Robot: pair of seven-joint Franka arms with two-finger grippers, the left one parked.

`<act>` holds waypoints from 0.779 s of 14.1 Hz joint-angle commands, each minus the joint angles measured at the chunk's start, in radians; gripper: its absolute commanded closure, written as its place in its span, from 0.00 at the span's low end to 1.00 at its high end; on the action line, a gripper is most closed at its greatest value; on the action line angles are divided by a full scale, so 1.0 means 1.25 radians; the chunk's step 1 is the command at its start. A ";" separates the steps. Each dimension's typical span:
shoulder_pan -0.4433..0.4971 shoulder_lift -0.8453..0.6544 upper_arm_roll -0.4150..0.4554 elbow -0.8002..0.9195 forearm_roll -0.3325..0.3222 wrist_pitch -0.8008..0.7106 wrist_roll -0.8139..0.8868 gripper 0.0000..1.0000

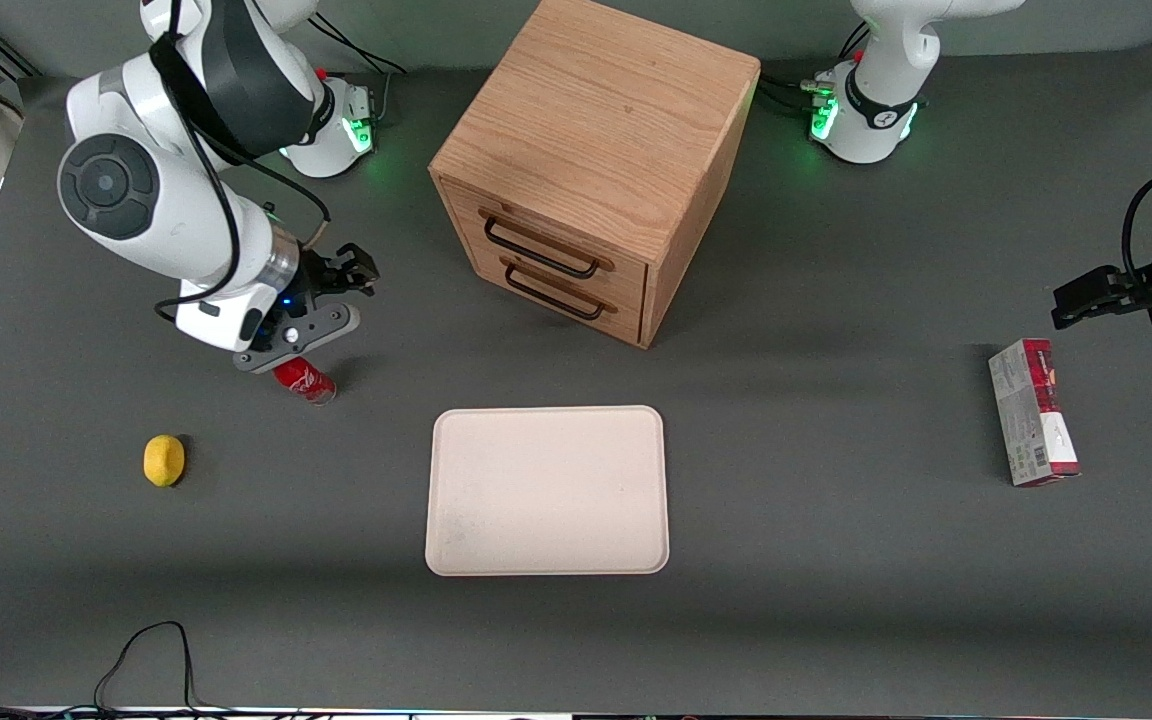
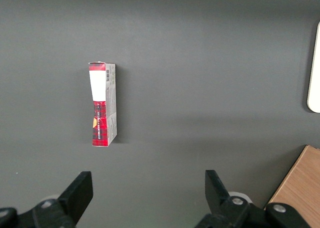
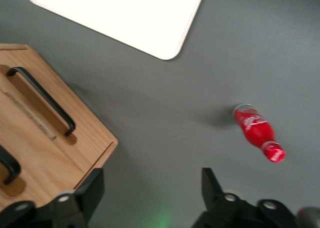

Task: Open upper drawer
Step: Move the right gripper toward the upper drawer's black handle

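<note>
the gripper (image 1: 336,290) hangs wide open and empty above a red bottle (image 1: 305,381), well apart from the cabinet (image 1: 596,160). the upper drawer (image 1: 544,245) looks shut. its handle sits close above the lower drawer's (image 1: 556,292), so a low approach could hook the wrong bar.

Upper drawer (image 1: 546,243) — shut, black bar handle.
</note>
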State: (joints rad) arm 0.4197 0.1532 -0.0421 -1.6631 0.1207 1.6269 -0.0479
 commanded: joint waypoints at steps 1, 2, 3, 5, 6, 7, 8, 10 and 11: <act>0.056 0.015 -0.007 0.032 0.016 -0.004 -0.010 0.00; 0.058 0.027 -0.007 0.038 0.018 -0.004 -0.007 0.00; 0.061 0.030 -0.007 0.039 0.024 -0.004 -0.003 0.00; 0.079 0.031 -0.007 0.038 0.030 -0.003 -0.011 0.00; 0.086 0.039 -0.007 0.038 0.031 -0.004 -0.013 0.00; 0.089 0.042 -0.007 0.038 0.034 -0.004 -0.033 0.00; 0.102 0.042 -0.007 0.038 0.040 -0.004 -0.066 0.00; 0.134 0.047 -0.007 0.039 0.042 0.019 -0.098 0.00; 0.143 0.053 -0.007 0.041 0.042 0.031 -0.098 0.00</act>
State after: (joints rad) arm 0.5661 0.1936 -0.0404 -1.6446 0.1572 1.6488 -0.1359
